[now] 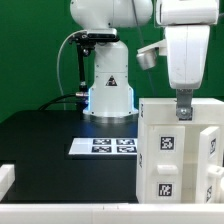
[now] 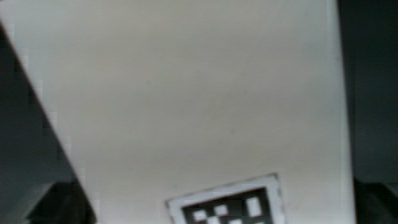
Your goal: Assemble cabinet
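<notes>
One cabinet standing on the counter, directly beneath the end effector; the gripper is around its top piece, seemingly to grasp it. Grip state mostly open; whether it holds anything impossible to tell.

open black table across the exterior view's left, broken only by the flat marker board near the robot base. blocked on the exterior view's right by the tall cabinet, with the gripper right at its top edge.
</notes>
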You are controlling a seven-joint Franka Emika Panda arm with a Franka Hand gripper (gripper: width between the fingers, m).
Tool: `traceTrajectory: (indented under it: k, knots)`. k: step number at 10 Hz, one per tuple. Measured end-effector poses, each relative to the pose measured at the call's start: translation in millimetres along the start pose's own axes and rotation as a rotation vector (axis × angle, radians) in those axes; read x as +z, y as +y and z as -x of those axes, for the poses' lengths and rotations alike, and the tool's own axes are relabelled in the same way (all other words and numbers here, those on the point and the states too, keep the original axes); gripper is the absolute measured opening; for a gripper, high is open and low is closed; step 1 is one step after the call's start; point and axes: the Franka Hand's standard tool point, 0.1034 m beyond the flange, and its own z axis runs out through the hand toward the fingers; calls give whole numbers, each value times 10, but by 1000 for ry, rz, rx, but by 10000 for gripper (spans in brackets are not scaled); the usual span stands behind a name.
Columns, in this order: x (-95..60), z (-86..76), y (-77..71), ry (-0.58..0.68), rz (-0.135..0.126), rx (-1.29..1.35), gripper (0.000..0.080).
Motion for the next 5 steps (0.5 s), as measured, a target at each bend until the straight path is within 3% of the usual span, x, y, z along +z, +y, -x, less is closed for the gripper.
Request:
traceTrajectory:
  k: [3, 5]
  knots:
    - [2, -3, -2, 2, -1, 255, 552]
    - [9, 9, -19, 19, 13, 549, 552]
